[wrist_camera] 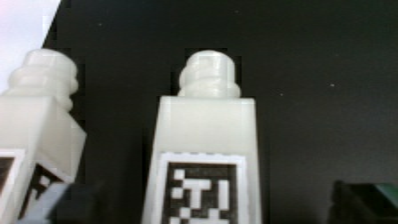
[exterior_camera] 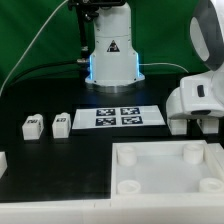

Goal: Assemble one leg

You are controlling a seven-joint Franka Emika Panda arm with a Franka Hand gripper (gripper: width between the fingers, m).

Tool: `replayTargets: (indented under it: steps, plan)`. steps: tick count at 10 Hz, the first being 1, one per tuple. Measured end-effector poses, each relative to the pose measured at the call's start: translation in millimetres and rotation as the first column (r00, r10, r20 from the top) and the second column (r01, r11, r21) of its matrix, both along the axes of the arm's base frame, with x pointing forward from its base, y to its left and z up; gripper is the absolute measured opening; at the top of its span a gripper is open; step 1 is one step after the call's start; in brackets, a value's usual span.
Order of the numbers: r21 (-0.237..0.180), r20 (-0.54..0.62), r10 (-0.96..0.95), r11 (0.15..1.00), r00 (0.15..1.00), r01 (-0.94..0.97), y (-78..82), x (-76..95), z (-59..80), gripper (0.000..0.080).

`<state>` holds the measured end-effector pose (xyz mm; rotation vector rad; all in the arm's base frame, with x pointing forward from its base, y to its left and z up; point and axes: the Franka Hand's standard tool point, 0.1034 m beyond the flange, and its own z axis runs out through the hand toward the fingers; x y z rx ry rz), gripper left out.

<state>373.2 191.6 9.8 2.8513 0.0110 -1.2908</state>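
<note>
The jaws were open. Their two dark fingers (wrist_camera: 57, 203) stood wide apart and held nothing. In the wrist view a leg (wrist_camera: 210, 140) lay between them, but neither finger touched it. The leg was a white block with a bumpy round tip. It had a black-and-white tag (wrist_camera: 199, 190) on its flat face. A second leg (wrist_camera: 36, 120) lay just beside it and pointed the same way, with a thin dark gap between the two. One finger sat in front of that second leg's corner. Both legs lay on the black desk (wrist_camera: 320, 90).

In the exterior view the jaws could barely be seen. The big white arm (exterior_camera: 200, 100) hung over the desk at the middle of the exterior view's right edge. In the lower right of that frame lay the tabletop (exterior_camera: 160, 170), a big white tray with round sockets at its corners. The marker board (exterior_camera: 118, 117) lay flat in the middle of the frame, in front of the base (exterior_camera: 110, 55) of the arm. At the exterior view's left, two small tagged blocks sat side by side. The left block (exterior_camera: 33, 125) and the right block (exterior_camera: 61, 123) were near each other but apart. These were not the same legs that the wrist view showed. A green cloth (exterior_camera: 30, 40) hung behind the desk.
</note>
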Motion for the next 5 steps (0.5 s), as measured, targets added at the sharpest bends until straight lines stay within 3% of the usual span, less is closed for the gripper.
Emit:
replayTargets:
  steps: [1,2,3,5]
  plan:
    - [0.000,0.000,0.000,1.000,1.000,0.000,0.0,0.0,0.0,0.0387]
    - [0.000,0.000,0.000,1.000,1.000,0.000,-0.1,0.0,0.0,0.0387]
    - [0.000,0.000,0.000,1.000,1.000,0.000,0.0,0.1,0.0,0.0289]
    - [0.000,0.000,0.000,1.000,1.000,0.000,-0.1,0.1,0.0,0.0289]
